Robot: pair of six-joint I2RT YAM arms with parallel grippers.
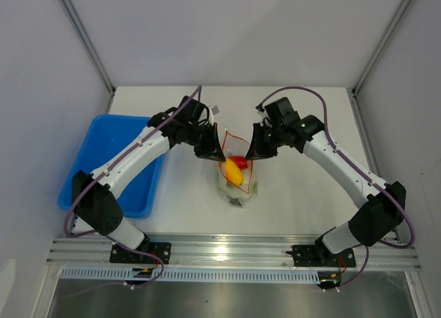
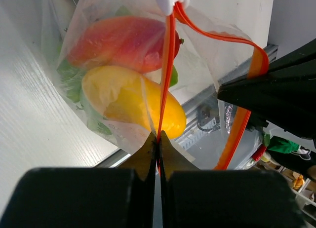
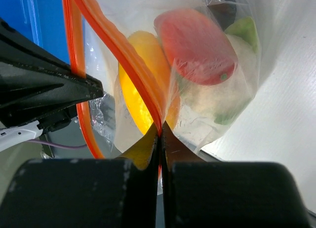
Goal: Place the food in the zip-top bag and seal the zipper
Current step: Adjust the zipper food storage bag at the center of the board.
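The clear zip-top bag point(image 1: 238, 187) hangs between both grippers above the table's middle. Inside it lie the yellow oval fruit point(image 1: 233, 171), the red-orange piece point(image 1: 238, 161) and green leafy bits point(image 1: 252, 188). My left gripper point(image 1: 216, 151) is shut on the left lip of the orange-red zipper point(image 2: 167, 75), partway along it. My right gripper point(image 1: 252, 152) is shut on the zipper's right lip, partway along it. The mouth stands open between them. In the left wrist view the fruit point(image 2: 133, 99) and red piece point(image 2: 123, 43) press against the film. The right wrist view shows the fruit point(image 3: 143, 85), the red piece point(image 3: 197, 45) and a pale white-green piece point(image 3: 217, 97).
A blue rectangular tray point(image 1: 114, 163) stands at the table's left, beside the left arm. The metal rail point(image 1: 227, 249) runs along the near edge. White enclosure walls close in the back and both sides.
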